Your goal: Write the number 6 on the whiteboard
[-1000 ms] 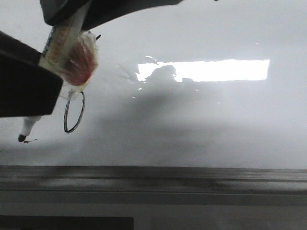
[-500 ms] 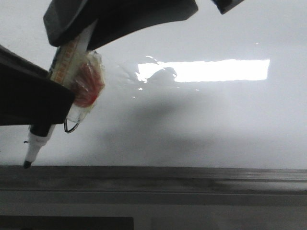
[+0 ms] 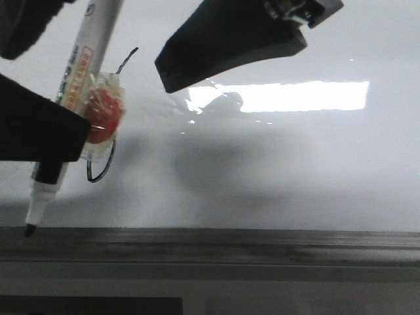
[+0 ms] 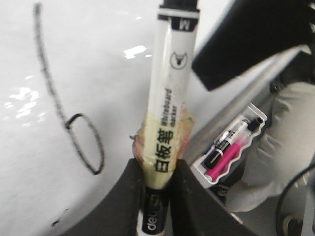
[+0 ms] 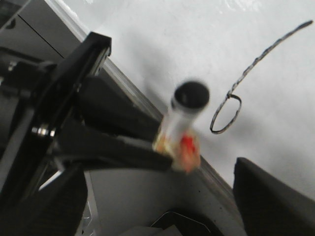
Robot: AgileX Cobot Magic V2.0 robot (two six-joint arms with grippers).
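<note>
6 looks done: number 6 (image 4: 69, 105) sits complete on the whiteboard (image 3: 295, 170), left side, long upstroke plus closed loop. Left gripper (image 4: 156, 194) is clamped on the marker (image 4: 170, 105), tip at the near edge rail (image 3: 230, 244), left of the digit. Right gripper (image 5: 162, 162): open and empty. Left to do, I'd judge: only putting the marker away.

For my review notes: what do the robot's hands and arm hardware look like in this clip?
Both are matte black. The left hand ends in two angular, blunt-ended fingers with no markings visible on them. The right hand shows as a broad, flat, wedge-shaped black finger with silver metal hardware at its base. In the right wrist view, angular black plates with a silver screw make up the left hand's body. A black cable is visible in the left wrist view.
</note>
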